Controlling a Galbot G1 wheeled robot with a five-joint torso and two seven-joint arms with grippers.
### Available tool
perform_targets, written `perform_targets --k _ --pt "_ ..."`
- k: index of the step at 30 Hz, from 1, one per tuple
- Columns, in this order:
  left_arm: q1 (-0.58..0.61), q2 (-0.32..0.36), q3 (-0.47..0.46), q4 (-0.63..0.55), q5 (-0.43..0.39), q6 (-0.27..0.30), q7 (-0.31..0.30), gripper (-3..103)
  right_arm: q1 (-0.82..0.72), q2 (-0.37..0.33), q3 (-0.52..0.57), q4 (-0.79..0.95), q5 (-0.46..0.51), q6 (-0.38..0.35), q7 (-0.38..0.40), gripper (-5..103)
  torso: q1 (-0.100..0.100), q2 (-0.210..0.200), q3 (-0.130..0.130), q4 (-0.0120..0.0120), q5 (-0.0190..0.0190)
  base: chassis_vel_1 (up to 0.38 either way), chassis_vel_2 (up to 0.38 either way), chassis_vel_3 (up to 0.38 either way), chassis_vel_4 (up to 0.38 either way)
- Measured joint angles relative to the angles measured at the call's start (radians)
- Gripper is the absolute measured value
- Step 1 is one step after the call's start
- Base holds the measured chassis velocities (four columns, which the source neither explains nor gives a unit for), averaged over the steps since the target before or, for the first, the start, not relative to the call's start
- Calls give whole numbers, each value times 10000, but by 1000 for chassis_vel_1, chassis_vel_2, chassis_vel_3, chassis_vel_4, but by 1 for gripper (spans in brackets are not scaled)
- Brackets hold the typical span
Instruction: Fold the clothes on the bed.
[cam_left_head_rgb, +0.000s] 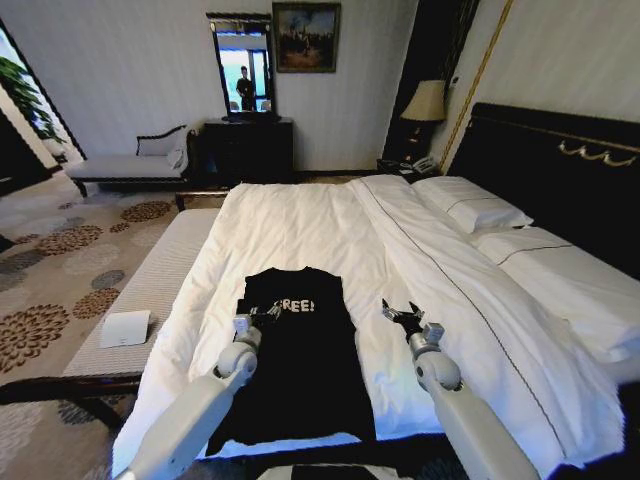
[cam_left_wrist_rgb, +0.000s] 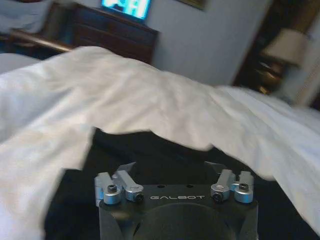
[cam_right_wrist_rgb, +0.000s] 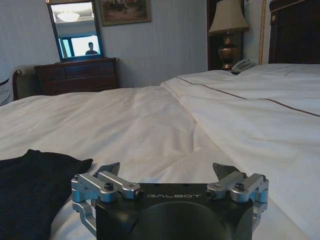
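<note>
Head view: soft black T-shirt (cam_left_head_rgb: 300, 360) on smooth white bed (cam_left_head_rgb: 300, 225).

- We count one black T-shirt (cam_left_head_rgb: 298, 350).
- We count one bed (cam_left_head_rgb: 300, 225).
- We see two pillows (cam_left_head_rgb: 470, 203).
- We count two grippers: left gripper (cam_left_head_rgb: 262, 314), right gripper (cam_left_head_rgb: 400, 313).
- We see one lamp (cam_left_head_rgb: 425, 101), one mirror (cam_left_head_rgb: 244, 67), one painting (cam_left_head_rgb: 305, 36).

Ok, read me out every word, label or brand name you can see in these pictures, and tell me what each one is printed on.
"REE!" in white on the chest of the black T-shirt; the left gripper covers whatever comes before it.
"GALBOT" on the body of the left gripper, left wrist view.
"GALBOT" on the body of the right gripper, right wrist view.
Nothing else readable.
</note>
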Motion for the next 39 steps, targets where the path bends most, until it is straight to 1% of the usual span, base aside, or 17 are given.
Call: perform_targets --k 1,3,5,6,10,13,16,17,19,20,21,22,26,27,29,36,39 --pt "-4 -27 -217 55 -179 -25 -27 81 -26 10 11 7 -4 -1 3 100 0 0 0 -1 1 0 0 0 0" --pt "-23 -140 -976 459 -832 -57 -108 92 -90 75 53 36 -21 -1 12 100 1 0 0 -4 -3 0 0 0 0" --pt "-19 -212 -1570 766 -1290 -51 -110 98 -124 126 58 59 -32 -1 18 100 1 0 0 -1 2 0 0 0 0" --pt "-19 -212 -1570 766 -1290 -51 -110 98 -124 126 58 59 -32 -1 18 100 1 0 0 -1 2 0 0 0 0" --pt "-27 -384 -2656 1558 -2184 -11 -86 100 -201 138 81 116 -49 -3 30 100 0 0 0 -1 -1 0 0 0 0" --pt "-40 -451 -2908 1809 -2480 42 -68 100 -228 95 92 146 -50 -9 51 100 0 0 1 0 1 0 0 0 0" --pt "-77 -511 -2981 2058 -2484 121 -85 100 -262 35 111 169 -50 -16 77 100 1 0 0 -2 1 0 0 0 0" --pt "-100 -535 -2982 2175 -2304 183 -136 100 -271 16 117 181 -49 -20 88 100 0 0 1 -3 1 0 0 0 0" --pt "-184 -547 -2841 2693 -755 275 -248 100 -299 -35 139 222 -39 -36 122 100 1 0 0 -2 1 0 0 0 0" --pt "-199 -516 -2760 2836 -232 302 -251 100 -308 -52 147 227 -36 -41 130 100 0 0 1 -2 0 0 0 0 0" --pt "-199 -516 -2760 2836 -232 302 -251 100 -308 -52 147 227 -36 -41 130 100 0 0 1 -2 0 0 0 0 0" --pt "-222 -454 -2630 2989 361 361 -252 100 -320 -74 162 228 -34 -43 140 100 1 0 1 -1 -1 0 0 0 0" --pt "-475 -371 -2253 3558 1947 551 -191 100 -328 -102 178 228 -19 -48 163 100 1 0 1 -3 1 0 0 0 0" --pt "-475 -371 -2253 3558 1947 551 -191 100 -328 -102 178 228 -19 -48 163 100 1 0 1 -3 1 0 0 0 0" --pt "-601 -328 -2024 3803 2713 561 -61 100 -297 -108 178 228 -4 -52 172 100 1 -1 1 -3 2 0 0 0 0" --pt "-676 -298 -1770 3904 3534 469 241 100 -196 -124 163 209 34 -63 188 100 1 -1 1 -2 1 0 0 0 0" --pt "-646 -285 -1644 3881 3999 266 458 100 -132 -133 138 183 53 -70 195 100 1 -1 1 -2 2 0 0 0 0"
